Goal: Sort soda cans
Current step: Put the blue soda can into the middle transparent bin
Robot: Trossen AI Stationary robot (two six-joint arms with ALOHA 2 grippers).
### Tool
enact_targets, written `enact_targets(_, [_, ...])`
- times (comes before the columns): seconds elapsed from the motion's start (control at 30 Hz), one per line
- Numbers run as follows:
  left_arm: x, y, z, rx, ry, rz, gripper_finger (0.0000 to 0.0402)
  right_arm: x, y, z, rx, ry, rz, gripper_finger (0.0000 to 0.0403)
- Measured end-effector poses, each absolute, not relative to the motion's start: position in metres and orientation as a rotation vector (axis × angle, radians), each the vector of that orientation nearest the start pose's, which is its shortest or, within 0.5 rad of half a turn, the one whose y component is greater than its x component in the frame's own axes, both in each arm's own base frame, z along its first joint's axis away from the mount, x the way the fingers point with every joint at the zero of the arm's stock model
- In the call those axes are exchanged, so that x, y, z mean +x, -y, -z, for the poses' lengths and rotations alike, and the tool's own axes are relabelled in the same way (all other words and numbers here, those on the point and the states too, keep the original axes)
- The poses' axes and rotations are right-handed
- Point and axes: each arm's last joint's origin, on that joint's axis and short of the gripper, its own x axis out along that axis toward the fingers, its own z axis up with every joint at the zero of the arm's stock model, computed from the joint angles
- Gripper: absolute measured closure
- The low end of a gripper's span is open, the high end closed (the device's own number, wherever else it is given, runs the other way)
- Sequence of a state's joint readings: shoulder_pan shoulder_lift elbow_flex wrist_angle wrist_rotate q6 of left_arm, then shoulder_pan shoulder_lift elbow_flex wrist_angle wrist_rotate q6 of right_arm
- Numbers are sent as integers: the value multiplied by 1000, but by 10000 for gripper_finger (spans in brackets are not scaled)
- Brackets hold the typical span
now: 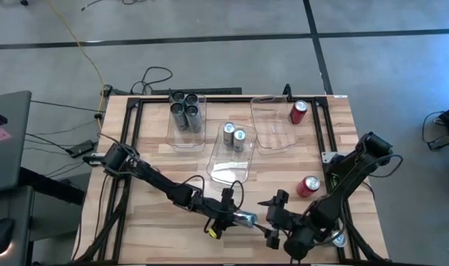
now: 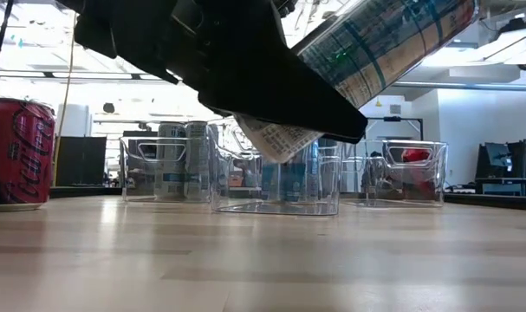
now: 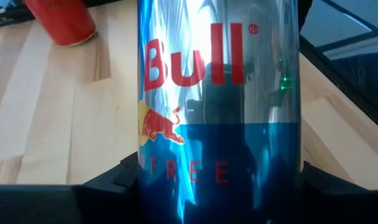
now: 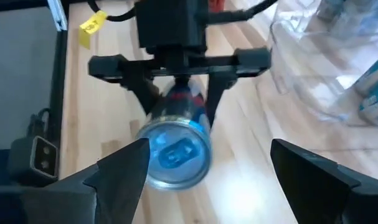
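Observation:
My left gripper [image 1: 233, 214] is near the table's near edge, shut on a silver-blue soda can [image 1: 245, 219] that fills the left wrist view [image 3: 218, 93]. My right gripper [image 1: 274, 222] is open just right of that can; in its wrist view its fingers [image 4: 123, 168] stand on either side of the can's tab end [image 4: 176, 155] without touching. Dark grey cans [image 1: 187, 111] stand in the left bin and two silver-blue cans [image 1: 234, 135] in the middle bin. One red can [image 1: 298, 111] stands in the right bin. Another red can [image 1: 308, 186] stands on the table. My left gripper pinches the silver-blue can between its two fingers [image 4: 210, 99], one on each side of the blue half of its body [image 3: 176, 186]. It comes from the table's left, and the can runs on along the fingers toward the right gripper. The can is lifted clear and tilted [image 2: 384, 39].
Three clear plastic bins stand toward the table's far side: left [image 1: 174, 137], middle [image 1: 228, 168], right [image 1: 272, 137]. A black frame [image 1: 135, 118] runs along the table's sides. Bare wood lies between the bins and the grippers. The red can on the table is close to the right arm.

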State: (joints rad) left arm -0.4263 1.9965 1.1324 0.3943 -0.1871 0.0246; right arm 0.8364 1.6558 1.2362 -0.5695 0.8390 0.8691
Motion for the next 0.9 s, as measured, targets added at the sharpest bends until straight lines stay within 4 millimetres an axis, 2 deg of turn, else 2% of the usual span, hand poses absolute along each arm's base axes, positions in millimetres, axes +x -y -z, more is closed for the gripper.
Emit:
enact_targets(0.23, [385, 168, -155, 158, -432, 237, 180, 251, -243, -233, 178, -590, 238, 49])
enact_targets(0.43, [386, 168, -156, 152, -420, 231, 180, 263, -244, -214, 159, -609, 264, 49])
enact_targets(0.63, [386, 168, -155, 152, -424, 229, 180, 269, -239, -214, 151, -603, 272, 51])
enact_targets(0.77, [386, 168, -155, 150, -426, 227, 180, 271, -240, -216, 147, -588, 258, 77])
enact_targets(0.9, [385, 168, -155, 140, -429, 224, 180, 274, -238, -216, 163, -604, 252, 129])
